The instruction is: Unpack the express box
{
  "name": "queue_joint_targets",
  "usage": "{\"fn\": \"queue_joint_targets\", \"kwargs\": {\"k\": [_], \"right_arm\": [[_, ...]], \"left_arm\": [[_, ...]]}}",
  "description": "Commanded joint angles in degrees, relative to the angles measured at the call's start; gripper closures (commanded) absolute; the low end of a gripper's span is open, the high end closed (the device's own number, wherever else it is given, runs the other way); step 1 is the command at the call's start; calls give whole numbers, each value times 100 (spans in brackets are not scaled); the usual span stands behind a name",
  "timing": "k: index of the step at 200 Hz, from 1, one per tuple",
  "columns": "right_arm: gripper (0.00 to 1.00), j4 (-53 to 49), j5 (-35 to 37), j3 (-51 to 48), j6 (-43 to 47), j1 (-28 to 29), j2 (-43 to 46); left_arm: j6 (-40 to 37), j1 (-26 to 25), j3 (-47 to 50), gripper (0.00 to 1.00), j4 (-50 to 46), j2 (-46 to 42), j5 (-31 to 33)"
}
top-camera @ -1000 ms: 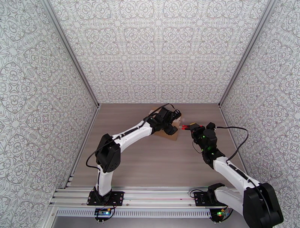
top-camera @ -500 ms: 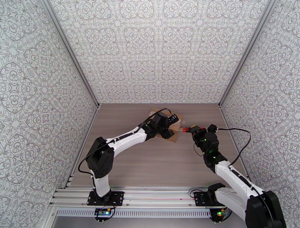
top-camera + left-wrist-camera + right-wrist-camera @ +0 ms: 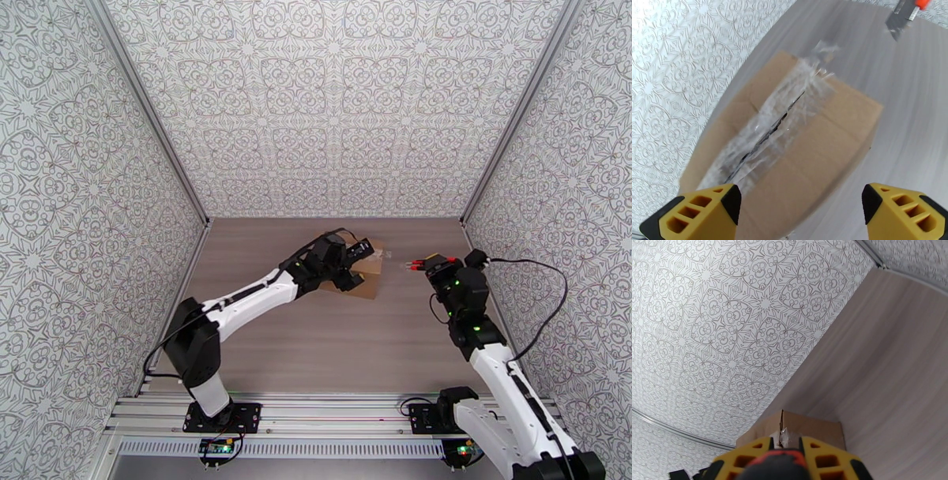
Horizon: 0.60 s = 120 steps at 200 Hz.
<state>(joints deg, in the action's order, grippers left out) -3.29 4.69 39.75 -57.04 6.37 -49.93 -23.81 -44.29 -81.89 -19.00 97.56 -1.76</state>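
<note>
The express box (image 3: 370, 283) sits on the table (image 3: 316, 347), out past the middle, flaps down. The clear tape (image 3: 790, 106) along its seam is crinkled and has a dark slit running through it. The left gripper (image 3: 800, 199) hovers right over the carton, yellow fingers spread wide with nothing pinched between them. Over on the right, clear of the box, the right gripper (image 3: 786, 447) is clamped on the red-and-black utility knife (image 3: 421, 263), blade aimed at the carton.
</note>
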Motion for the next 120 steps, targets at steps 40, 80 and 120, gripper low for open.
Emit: {"fn": "queue_joint_targets", "kwargs": {"k": [40, 80, 120], "right_arm": [[100, -1547, -689, 229, 1003, 372, -318], [100, -1096, -207, 112, 944, 1489, -916], [100, -309, -29, 415, 825, 2208, -1908]], "left_arm": [[379, 1030, -1514, 9, -783, 335, -996], [993, 1658, -3672, 9, -1300, 2005, -1011], [1786, 2164, -4753, 9, -1333, 2961, -1901]]}}
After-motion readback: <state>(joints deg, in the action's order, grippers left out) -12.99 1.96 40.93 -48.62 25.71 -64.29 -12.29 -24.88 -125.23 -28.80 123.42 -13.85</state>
